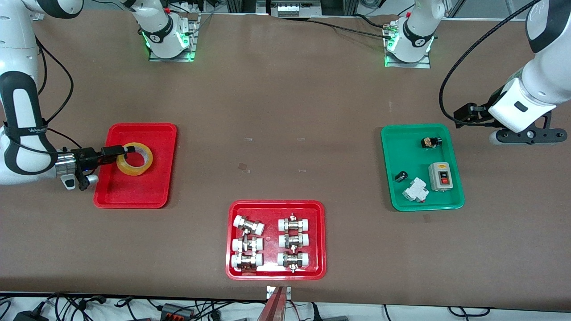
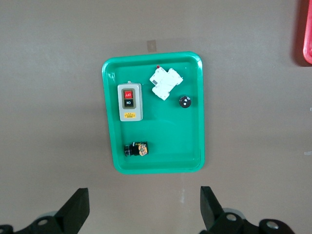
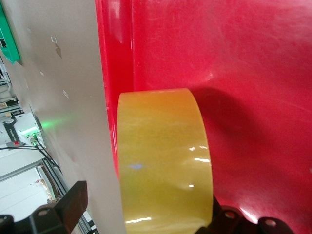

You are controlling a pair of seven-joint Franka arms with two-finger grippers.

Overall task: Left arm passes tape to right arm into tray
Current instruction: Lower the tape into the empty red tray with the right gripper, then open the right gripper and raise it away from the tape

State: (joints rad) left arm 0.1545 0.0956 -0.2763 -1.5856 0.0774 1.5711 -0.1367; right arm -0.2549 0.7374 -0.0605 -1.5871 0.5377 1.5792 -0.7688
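Observation:
The yellow tape (image 1: 134, 171) lies in the plain red tray (image 1: 129, 196) at the right arm's end of the table. My right gripper (image 1: 128, 150) reaches low over the tray's rim to the roll and is open. In the right wrist view the tape (image 3: 163, 161) fills the space between the fingers. One finger (image 3: 73, 204) stands clear of the roll's outer face and the roll partly hides the other. My left gripper (image 1: 528, 136) hangs open and empty over bare table beside the green tray; the left wrist view shows nothing in the gripper (image 2: 145, 209).
A green tray (image 1: 421, 204) at the left arm's end holds a grey switch box (image 1: 439, 176), a white breaker (image 1: 415, 190) and small black parts. Nearest the front camera, a second red tray (image 1: 275, 205) holds several white-capped metal fittings.

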